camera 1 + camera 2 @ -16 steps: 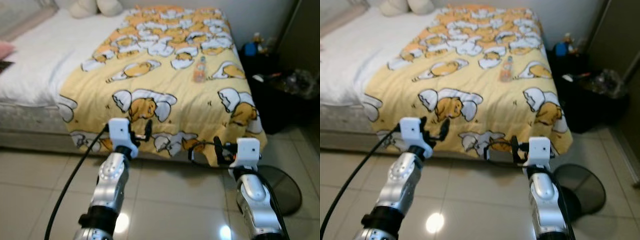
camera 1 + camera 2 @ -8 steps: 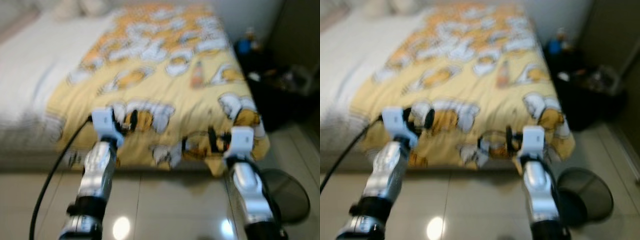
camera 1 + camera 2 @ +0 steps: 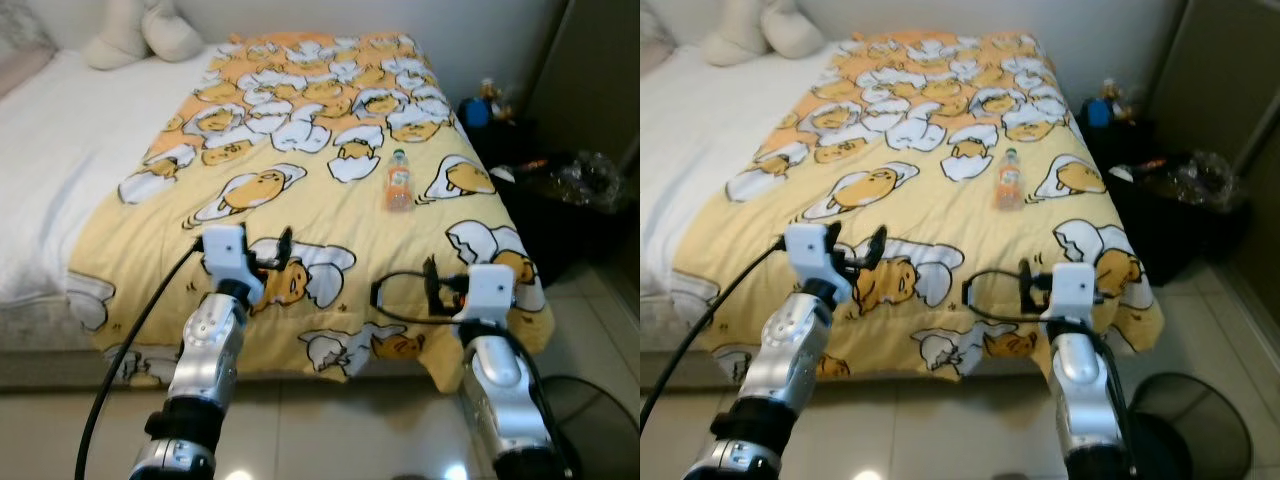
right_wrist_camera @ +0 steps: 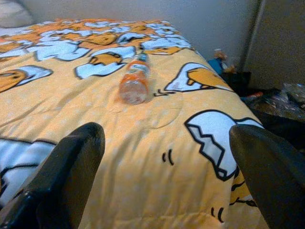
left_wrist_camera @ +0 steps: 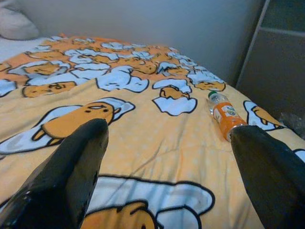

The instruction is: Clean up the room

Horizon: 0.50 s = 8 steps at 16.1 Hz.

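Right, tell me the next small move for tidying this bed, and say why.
Probably extend the right gripper forward toward the orange bottle. The bottle lies on its side on the yellow blanket, nearer the robot's right arm, and both grippers are open, hovering above the bed's near edge, short of it.

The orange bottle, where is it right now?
The bottle lies on its side on the yellow blanket, toward the bed's right side, ahead of the right hand and not touching it.
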Tool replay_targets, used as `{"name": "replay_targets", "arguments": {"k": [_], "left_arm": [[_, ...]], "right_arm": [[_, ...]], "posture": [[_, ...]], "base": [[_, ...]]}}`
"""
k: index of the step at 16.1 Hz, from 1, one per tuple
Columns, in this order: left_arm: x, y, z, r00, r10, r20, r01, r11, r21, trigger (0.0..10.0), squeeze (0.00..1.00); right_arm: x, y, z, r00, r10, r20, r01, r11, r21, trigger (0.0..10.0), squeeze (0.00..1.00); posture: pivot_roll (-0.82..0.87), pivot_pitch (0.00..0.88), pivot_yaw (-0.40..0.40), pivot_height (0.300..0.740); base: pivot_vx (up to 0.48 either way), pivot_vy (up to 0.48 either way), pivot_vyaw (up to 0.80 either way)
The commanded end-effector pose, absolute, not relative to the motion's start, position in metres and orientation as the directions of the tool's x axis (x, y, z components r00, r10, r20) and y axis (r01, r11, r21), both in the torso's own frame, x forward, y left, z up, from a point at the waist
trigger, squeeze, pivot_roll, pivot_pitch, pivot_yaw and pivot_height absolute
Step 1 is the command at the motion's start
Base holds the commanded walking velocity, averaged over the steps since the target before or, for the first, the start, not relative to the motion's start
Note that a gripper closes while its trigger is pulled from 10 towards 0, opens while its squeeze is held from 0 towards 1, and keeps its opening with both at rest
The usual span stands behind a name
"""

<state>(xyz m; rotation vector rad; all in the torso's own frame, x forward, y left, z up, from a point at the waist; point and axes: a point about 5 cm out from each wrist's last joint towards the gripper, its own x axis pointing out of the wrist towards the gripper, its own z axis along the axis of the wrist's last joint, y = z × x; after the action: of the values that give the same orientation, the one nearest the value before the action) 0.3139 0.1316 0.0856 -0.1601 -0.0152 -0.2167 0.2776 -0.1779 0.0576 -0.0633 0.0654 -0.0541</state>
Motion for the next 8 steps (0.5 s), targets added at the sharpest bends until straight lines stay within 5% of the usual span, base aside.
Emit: {"name": "replay_targets", "arguments": {"k": [1, 8], "left_arm": [[0.3151, 0.1234, 0.0894, 0.972, -0.230, 0.046, 0.235, 0.959, -0.157, 10.0, 0.00], [0.3163, 0.1211, 0.0915, 0.974, -0.220, 0.053, 0.226, 0.961, -0.159, 10.0, 0.00]], "right_arm": [[0.2776, -0.1865, 0.0596, 0.995, -0.080, -0.062, 0.076, 0.995, -0.072, 10.0, 0.00], [0.2798, -0.1821, 0.0666, 0.998, -0.053, -0.021, 0.051, 0.995, -0.091, 10.0, 0.00]], "posture": [[-0.21, 0.000, 0.089, 0.740], [-0.21, 0.000, 0.090, 0.740]], "base": [[0.480, 0.000, -0.70], [0.480, 0.000, -0.10]]}}
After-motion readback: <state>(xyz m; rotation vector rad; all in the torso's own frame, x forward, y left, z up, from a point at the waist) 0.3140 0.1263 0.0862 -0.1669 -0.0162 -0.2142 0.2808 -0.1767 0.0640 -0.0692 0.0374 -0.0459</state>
